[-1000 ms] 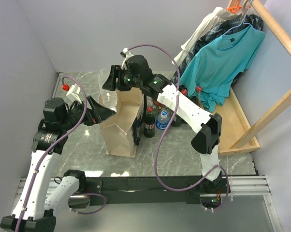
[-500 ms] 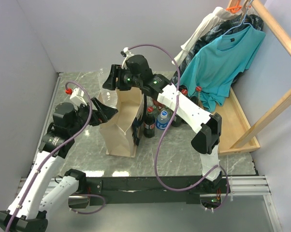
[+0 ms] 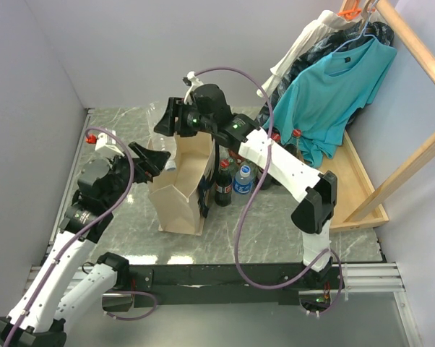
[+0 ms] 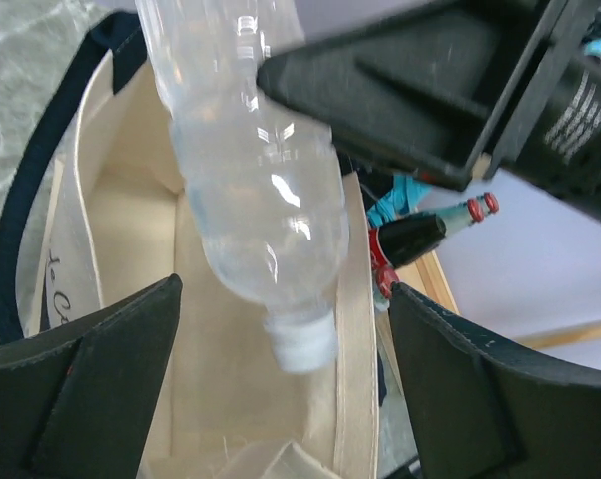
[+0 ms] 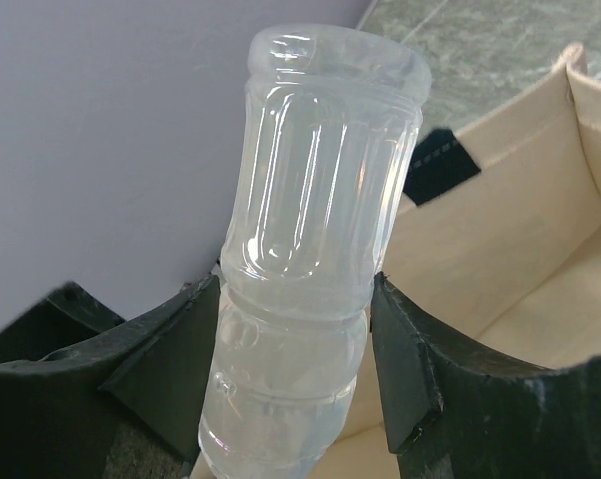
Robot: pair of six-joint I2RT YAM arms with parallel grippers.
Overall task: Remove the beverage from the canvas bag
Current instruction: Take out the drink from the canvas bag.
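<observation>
Right hand [image 5: 299, 349] grips clear bottle [image 5: 320, 200] over canvas bag [image 3: 181, 199]; marble table [image 3: 275, 224], lilac walls [image 3: 123, 50].

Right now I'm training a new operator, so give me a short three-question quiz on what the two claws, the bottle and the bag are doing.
1. True or false: the right claw is shut on the clear plastic water bottle.
2. Which end of that bottle points down toward the beige canvas bag? A: the cap. B: the base. C: neither, it lies flat.
3. Fill in: the jaws of the left claw stand ____, either side of the bottle without gripping it.
Key: 1 true; 2 A; 3 open.
</observation>
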